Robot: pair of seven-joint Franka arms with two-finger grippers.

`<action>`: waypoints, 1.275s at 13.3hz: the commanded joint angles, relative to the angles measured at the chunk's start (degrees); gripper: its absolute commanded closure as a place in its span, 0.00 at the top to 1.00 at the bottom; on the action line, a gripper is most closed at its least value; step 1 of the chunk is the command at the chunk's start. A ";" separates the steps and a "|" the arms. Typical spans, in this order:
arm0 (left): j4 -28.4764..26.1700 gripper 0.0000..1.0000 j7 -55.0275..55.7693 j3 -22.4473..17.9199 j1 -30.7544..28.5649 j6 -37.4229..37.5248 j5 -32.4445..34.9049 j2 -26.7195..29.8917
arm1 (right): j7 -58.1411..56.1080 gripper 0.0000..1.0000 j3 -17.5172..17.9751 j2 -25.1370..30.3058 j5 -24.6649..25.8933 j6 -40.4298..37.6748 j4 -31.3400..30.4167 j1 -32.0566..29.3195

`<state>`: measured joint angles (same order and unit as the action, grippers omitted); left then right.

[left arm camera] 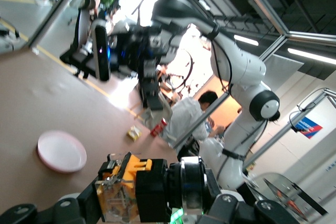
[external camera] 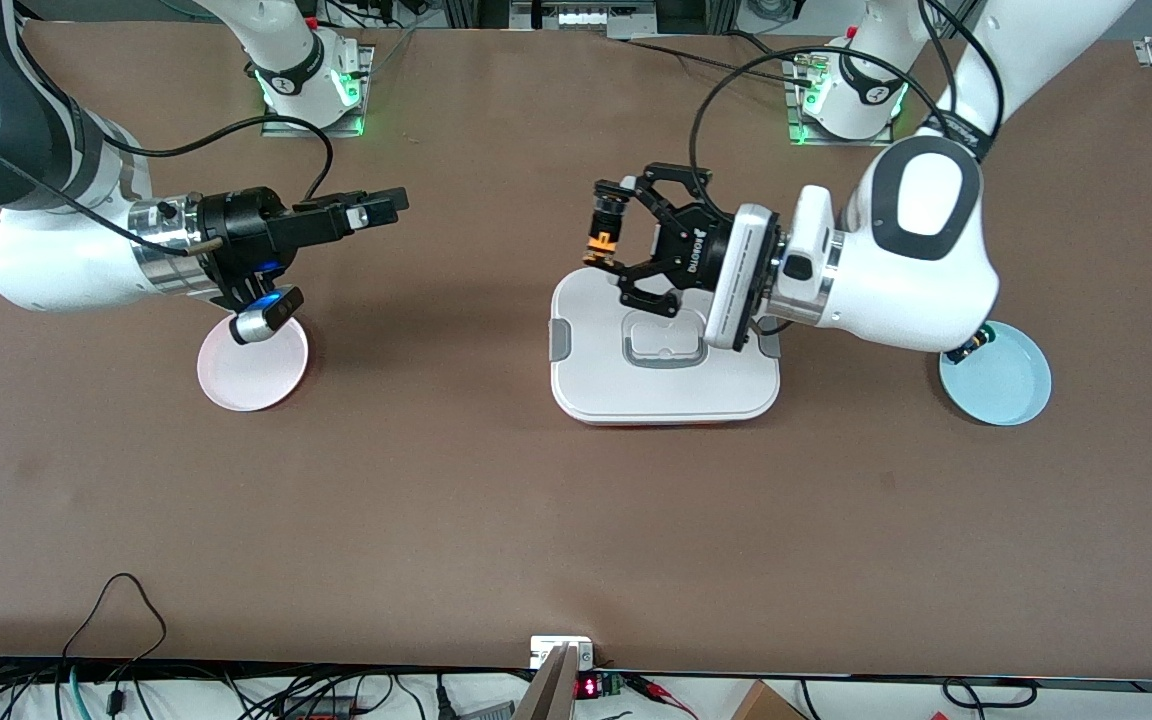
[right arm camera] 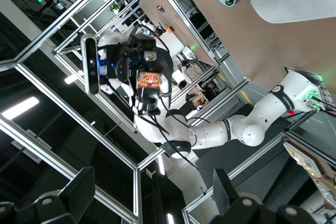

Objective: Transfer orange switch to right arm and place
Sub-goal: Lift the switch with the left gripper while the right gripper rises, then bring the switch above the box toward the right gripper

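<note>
Front view: my left gripper [external camera: 604, 230] hangs over the smooth white rectangular lid [external camera: 663, 345], fingers clamped on the orange switch [external camera: 606, 228], a small black cylinder with a tan-orange block. My right gripper [external camera: 386, 207] hovers over bare brown table beside the round pink plate [external camera: 252, 362], fingers spread, holding nothing. A glossy pale-blue dish [external camera: 998, 373] sits toward my left arm's end.

Left wrist view: switch [left arm camera: 149, 190] gripped; pink plate [left arm camera: 61, 151] on the matte table.

Right wrist view: my fingers [right arm camera: 81, 190] stand wide

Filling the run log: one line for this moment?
left end effector: shut on orange switch, over white tray | right end effector: open, above pink plate
</note>
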<state>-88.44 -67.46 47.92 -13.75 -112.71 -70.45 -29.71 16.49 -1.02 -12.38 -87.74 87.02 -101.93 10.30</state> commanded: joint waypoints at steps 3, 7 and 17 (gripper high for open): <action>-4.20 0.31 -6.36 10.08 1.79 -21.82 -6.27 0.09 | 1.70 1.00 0.14 0.61 -4.63 6.57 -1.43 4.71; -4.20 0.31 -6.45 10.08 3.03 -22.73 -9.44 0.00 | 1.62 1.00 0.14 0.35 -4.90 8.96 -1.35 6.49; -4.29 0.31 -6.45 10.08 3.12 -22.73 -9.44 -0.09 | 5.75 1.00 0.32 -0.10 -7.80 8.96 -1.35 7.98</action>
<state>-92.42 -71.86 57.52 -10.34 -135.03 -77.81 -29.78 21.44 -0.72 -12.97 -94.22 95.61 -102.90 17.91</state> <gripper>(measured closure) 0.256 0.000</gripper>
